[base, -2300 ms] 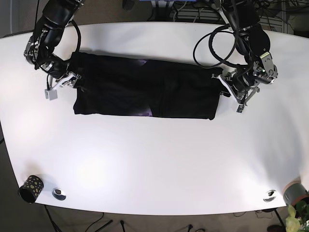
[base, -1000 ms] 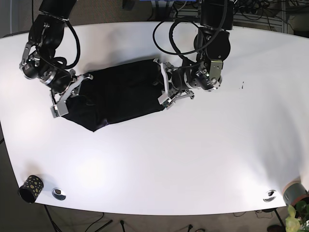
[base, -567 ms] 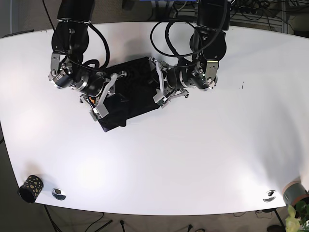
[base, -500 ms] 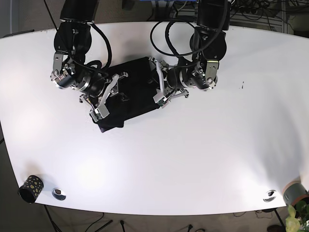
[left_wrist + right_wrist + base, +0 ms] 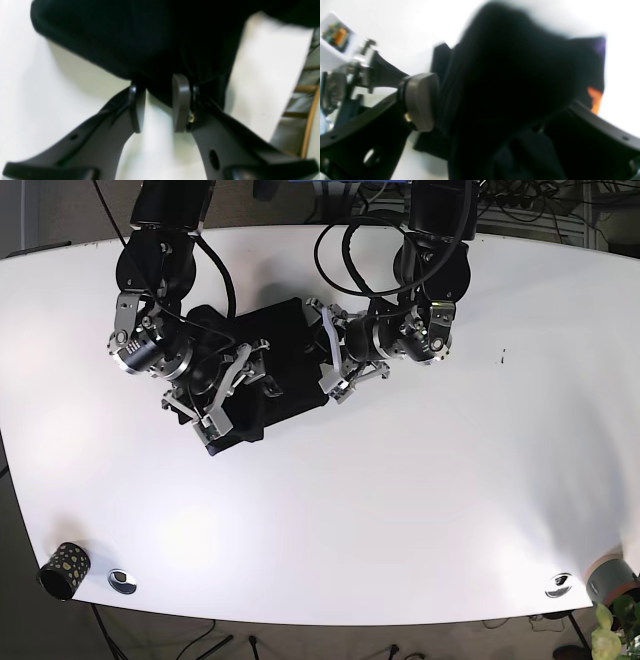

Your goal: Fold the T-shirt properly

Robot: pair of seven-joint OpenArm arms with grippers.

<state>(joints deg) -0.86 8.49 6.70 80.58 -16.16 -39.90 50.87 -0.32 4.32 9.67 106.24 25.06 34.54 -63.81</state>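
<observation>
Now the black T-shirt (image 5: 255, 375) lies bunched into a compact, lumpy bundle on the white desk (image 5: 420, 500), in the desk's upper-left-of-centre part in the base view. Cloth is dark throughout; a small orange patch and a hint of purple show at one edge of it in the right wrist view (image 5: 593, 97). Folds are uneven, with one thick lobe hanging toward the near-left corner of the bundle.

Right pincer (image 5: 225, 395) sits on the left half of the shirt. In its wrist view one grey finger pad (image 5: 420, 100) presses against the cloth and the dark fabric fills the whole gap across to the other finger, so the pincer stands wide apart with the shirt packed between; a firm grip I cannot tell.

Left pincer (image 5: 335, 365) is at the right edge of the shirt. Its wrist view shows the two fingers (image 5: 181, 102) parted by a modest gap, white desk visible between them, with the shirt's rolled edge (image 5: 150, 50) clamped between the tips.

Desk surface is plain glossy white, rounded at the edges. Far from the shirt, along the near edge: a small spotted black cup (image 5: 63, 570) at the left corner, a metal disc (image 5: 122, 581) just beside it, another metal disc (image 5: 558, 585) near the right corner. Cables (image 5: 370, 205) lie behind the far edge.
</observation>
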